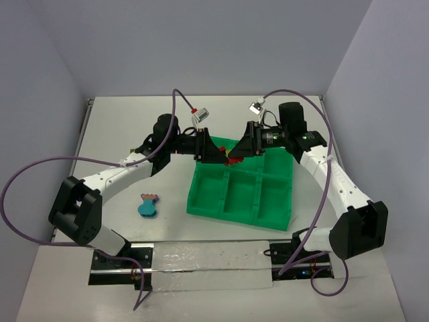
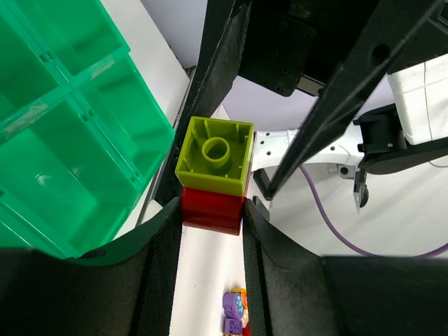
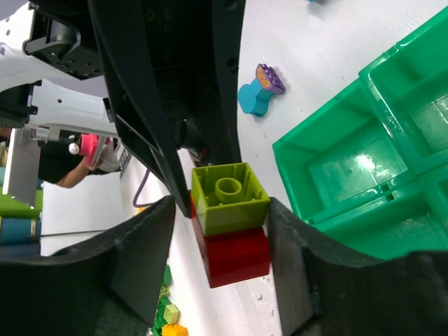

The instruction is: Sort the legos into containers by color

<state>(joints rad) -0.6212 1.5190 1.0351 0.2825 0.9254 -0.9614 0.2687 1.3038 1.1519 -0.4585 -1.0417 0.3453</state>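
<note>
A yellow-green brick [image 2: 213, 154] stacked on a red brick [image 2: 210, 210] hangs in the air over the far left corner of the green tray [image 1: 201, 201], where both grippers meet. My left gripper [image 2: 212, 224] is shut on the red brick, both pads pressing its sides. My right gripper [image 3: 220, 210] faces it from the other side and straddles the same stack: one finger [image 3: 287, 238] touches the yellow-green brick [image 3: 231, 199], while the other finger [image 3: 150, 238] stands a little apart. The red brick [image 3: 238, 255] sits lower between them. From above the stack [image 1: 231, 159] is mostly hidden by the fingers.
A blue brick cluster with a purple top [image 1: 147, 204] lies on the table left of the tray. Its compartments [image 3: 329, 168] look bare in the wrist views. Small loose green and yellow bricks [image 3: 168, 311] lie far below the right wrist.
</note>
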